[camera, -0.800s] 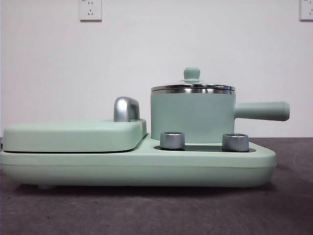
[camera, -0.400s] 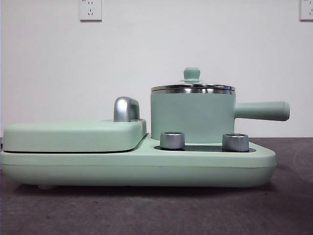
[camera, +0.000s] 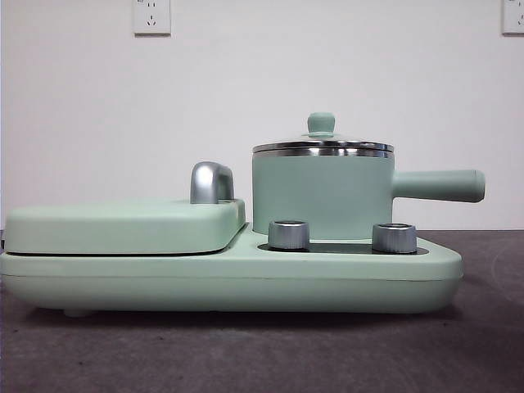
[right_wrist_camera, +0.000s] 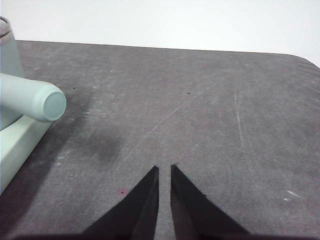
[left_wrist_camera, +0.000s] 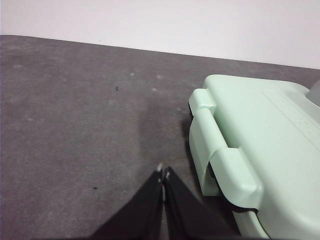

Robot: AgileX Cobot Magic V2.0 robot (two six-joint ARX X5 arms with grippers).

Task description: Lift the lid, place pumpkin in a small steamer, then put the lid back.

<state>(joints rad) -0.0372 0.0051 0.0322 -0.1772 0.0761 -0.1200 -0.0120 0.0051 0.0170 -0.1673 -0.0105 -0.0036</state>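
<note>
Though glass, the lid reveals no contents (mint knob up, steel rim seated on the small steamer); no pumpkin is visible. Steamer sits on the mint base, its handle reaching over open grey table. Left gripper: jaws pressed together, beside the flat cover. Right gripper: narrow gap, holding nothing.

Front camera: low, table-level, close to the cooker base. Wrist cameras look down-forward; each shares one cooker end.
</note>
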